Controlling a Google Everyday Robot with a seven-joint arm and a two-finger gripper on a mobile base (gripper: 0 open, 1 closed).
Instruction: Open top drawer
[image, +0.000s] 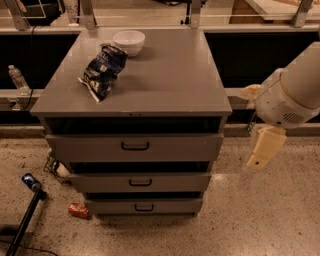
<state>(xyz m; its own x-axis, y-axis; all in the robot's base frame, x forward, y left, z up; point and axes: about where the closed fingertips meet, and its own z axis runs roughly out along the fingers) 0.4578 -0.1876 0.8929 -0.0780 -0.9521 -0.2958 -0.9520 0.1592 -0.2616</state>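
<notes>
The gray metal cabinet (165, 75) stands in the middle of the camera view with three drawers stacked in its front. The top drawer (90, 148) is the widest and tallest, with a plain flat front and a small black loop handle (135, 146). A dark gap shows between its upper edge and the cabinet top. Two narrower drawers (139, 182) sit below it. My gripper (262, 148) hangs from the white arm (292, 92) to the right of the cabinet, level with the top drawer and apart from it, well away from the handle.
A blue chip bag (102, 70) and a white bowl (129, 41) lie on the cabinet top. A water bottle (17, 78) stands at the left. A red can (78, 210), a blue can (30, 181) and a black pole (22, 225) are on the floor at the left.
</notes>
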